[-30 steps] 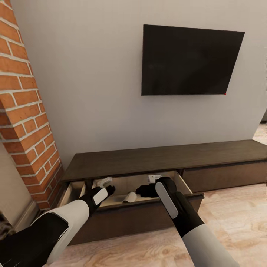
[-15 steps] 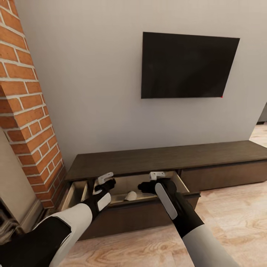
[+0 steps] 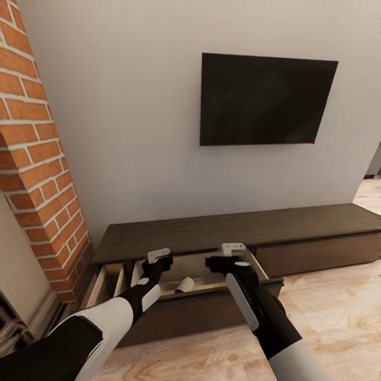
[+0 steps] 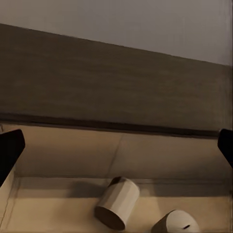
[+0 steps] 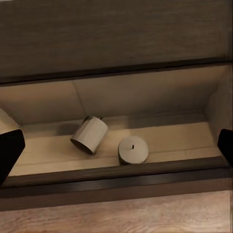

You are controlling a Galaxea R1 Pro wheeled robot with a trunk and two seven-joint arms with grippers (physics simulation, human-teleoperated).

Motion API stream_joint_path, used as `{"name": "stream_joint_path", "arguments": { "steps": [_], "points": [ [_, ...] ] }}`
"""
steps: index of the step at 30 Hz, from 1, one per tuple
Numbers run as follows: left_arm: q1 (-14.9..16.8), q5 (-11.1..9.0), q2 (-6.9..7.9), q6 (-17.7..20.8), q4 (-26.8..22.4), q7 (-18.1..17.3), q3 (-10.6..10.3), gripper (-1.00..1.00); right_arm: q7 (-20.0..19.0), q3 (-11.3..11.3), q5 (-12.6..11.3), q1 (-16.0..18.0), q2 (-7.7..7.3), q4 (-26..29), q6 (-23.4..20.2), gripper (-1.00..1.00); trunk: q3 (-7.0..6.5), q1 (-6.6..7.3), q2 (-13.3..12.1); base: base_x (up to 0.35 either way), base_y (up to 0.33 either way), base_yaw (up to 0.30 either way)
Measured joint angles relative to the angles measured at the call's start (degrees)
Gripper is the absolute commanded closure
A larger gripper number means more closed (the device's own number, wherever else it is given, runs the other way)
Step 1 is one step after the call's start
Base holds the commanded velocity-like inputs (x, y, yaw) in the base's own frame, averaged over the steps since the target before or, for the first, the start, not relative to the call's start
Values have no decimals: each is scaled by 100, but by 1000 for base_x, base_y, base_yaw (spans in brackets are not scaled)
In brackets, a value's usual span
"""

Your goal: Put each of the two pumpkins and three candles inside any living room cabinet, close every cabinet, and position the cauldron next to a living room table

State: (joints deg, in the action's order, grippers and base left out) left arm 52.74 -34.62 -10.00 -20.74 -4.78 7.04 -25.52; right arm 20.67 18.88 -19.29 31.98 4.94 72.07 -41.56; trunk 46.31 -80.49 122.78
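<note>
- Two candles sit in the cabinet's (image 3: 238,225) open drawer at lower centre: one tipped over (image 5: 90,134), one upright (image 5: 133,149).
- Left gripper (image 3: 160,259) and right gripper (image 3: 228,255) hover above it, fingers spread, holding nothing.

Both grippers, left gripper (image 3: 160,257) and right gripper (image 3: 228,253), have risen toward 12 o'clock above the open drawer (image 3: 211,288) (camera shifted too).

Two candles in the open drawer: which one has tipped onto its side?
The candle lying on its side has tipped, its round end showing. The upright candle beside it stands with its wick up, closer to the drawer front.
</note>
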Motion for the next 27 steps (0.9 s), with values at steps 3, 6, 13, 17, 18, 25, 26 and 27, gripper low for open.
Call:
{"name": "stream_joint_path", "arguments": {
  "steps": [3, 6, 13, 17, 18, 25, 26, 27],
  "points": [
    [0, 32, 0, 64, 6, -48, 0, -100, 1, 1, 2, -9, -64, 19, 139, -100, -70, 66, -120, 0, 0, -196],
    [-1, 52, 0, 387, 9, -64, 0, -100, 7, 1, 3, -12, -89, 28, 211, -100, -143, 132, -241, 0, 0, -218],
    [-3, 66, 0, 674, 10, -68, -1, -100, 16, 1, 3, -16, -108, 31, 243, -100, -313, 286, -521, 0, 0, -226],
    [-3, 68, 0, 779, 10, -67, 0, -100, 16, 1, 3, -20, -114, 21, 246, -100, -411, 373, -682, 0, 0, -228],
    [-3, 69, 0, 850, 10, -67, 0, -100, 14, 1, 3, -21, -114, 15, 246, -100, -435, 395, -722, 0, 0, -228],
    [-3, 81, 0, 1087, 16, -72, -6, -100, 13, 1, 3, -22, -115, 6, 246, -100, -606, 549, -1003, 0, 0, -228],
    [-3, 82, 0, 1099, 17, -73, -7, -100, 12, 1, 3, -22, -115, 6, 246, -100, -631, 571, -1043, 0, 0, -228],
    [-3, 82, 0, 1111, 18, -73, -7, -100, 12, 1, 3, -22, -115, 5, 246, -100, -655, 593, -1083, 0, 0, -228]
  ]
}}
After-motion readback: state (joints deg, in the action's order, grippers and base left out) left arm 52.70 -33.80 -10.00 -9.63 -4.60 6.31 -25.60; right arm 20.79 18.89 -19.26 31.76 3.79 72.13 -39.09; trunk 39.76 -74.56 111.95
